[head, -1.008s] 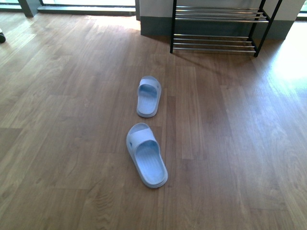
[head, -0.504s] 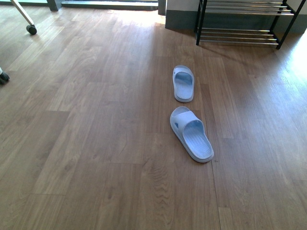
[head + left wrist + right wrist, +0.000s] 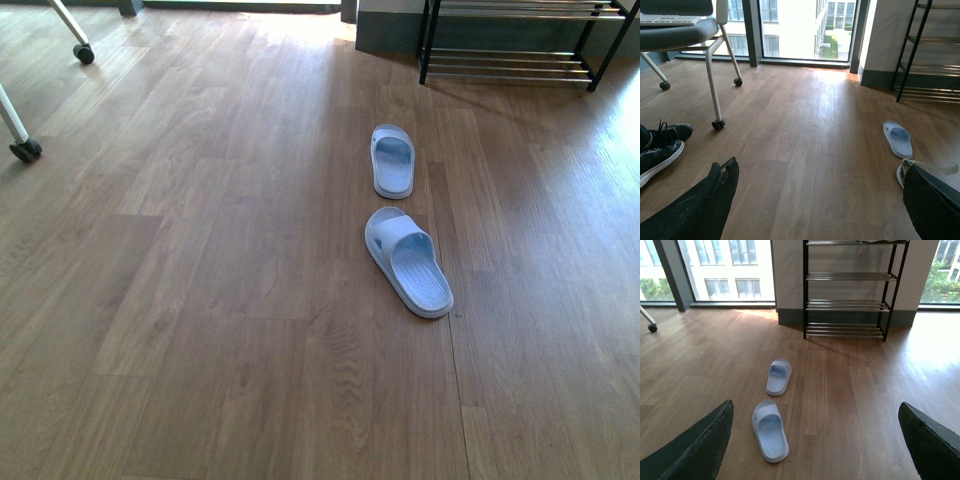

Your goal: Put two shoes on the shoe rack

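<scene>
I see the near pale blue moulded slide sandal [image 3: 408, 262] and the far sandal [image 3: 393, 160] right of centre, apart, with open wood-plank floor [image 3: 200, 300] around them. The black-framed chrome-bar shoe rack [image 3: 520, 62] is cut by the upper right edge. My left gripper [image 3: 817, 167] and right gripper [image 3: 815, 409] gape, empty.

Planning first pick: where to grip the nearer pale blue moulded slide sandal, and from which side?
Grip the arched strap of the nearer pale blue moulded slide sandal. It lies sole-down with its open heel toward the robot, so likely come from above on the heel side, with one claw tip sliding under the strap.
</scene>
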